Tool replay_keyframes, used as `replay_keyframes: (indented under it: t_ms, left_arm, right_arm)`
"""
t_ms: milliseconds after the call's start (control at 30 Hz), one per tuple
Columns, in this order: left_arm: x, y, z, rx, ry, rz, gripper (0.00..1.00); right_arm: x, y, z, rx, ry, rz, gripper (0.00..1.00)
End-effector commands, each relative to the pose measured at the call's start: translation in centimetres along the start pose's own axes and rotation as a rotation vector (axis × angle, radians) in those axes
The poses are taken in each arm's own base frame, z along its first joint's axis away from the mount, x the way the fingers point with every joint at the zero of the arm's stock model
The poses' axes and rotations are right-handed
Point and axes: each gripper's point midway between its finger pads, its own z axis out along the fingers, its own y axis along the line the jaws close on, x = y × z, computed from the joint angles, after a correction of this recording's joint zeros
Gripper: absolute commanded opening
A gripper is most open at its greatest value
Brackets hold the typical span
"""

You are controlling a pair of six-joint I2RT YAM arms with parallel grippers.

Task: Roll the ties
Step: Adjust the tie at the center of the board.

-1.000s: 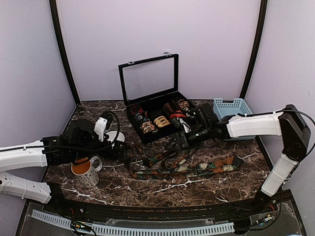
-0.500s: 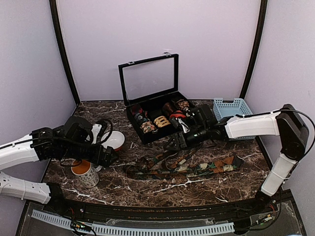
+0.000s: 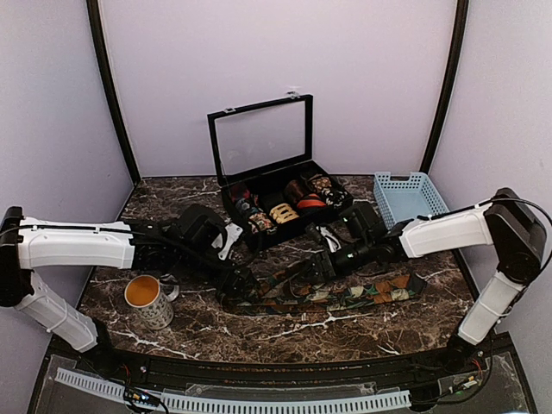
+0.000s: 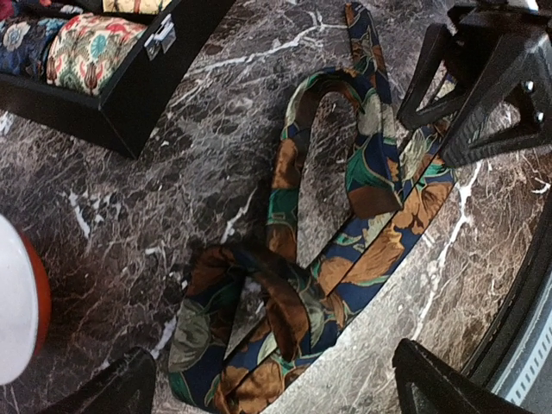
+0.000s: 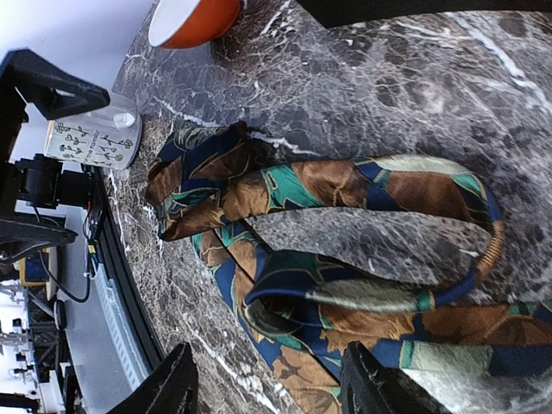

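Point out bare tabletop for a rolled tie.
Bare marble: the near strip between the ties and the near edge, right of the mug; the back-left corner beside the black box. Crowded: the centre, with left gripper and right gripper over the ties.

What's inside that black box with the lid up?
Fabric rolls sit side by side in the box: cream patterned, red-orange, darker ones. Its walls hide their lower parts and the bottom.
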Motion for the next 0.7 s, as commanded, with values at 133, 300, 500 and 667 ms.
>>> replay_keyframes:
  t_ms: [133, 300, 500, 667]
  left_arm:
    - [-4.3, -1.7, 0.1, 0.062, -0.138, 0.042, 0.99]
    - [-5.0, -1.2, -0.5, 0.071, -0.194, 0.007, 0.99]
    - [-5.7, -1.4, -0.1, 0.111, -0.232, 0.057, 0.91]
    - [-5.5, -1.5, 1.3, 0.109, -0.214, 0.123, 0.85]
  right_arm:
    - [-0.2, 0.9, 4.1, 0.017, 0.017, -0.1, 0.58]
    - [-0.2, 0.2, 5.6, 0.039, 0.045, -0.102, 0.45]
    - [-1.5, 1.7, 3.4, 0.05, 0.009, -0.121, 0.0]
    - [-3.7, 3.9, -0.8, 0.026, -0.062, -0.136, 0.0]
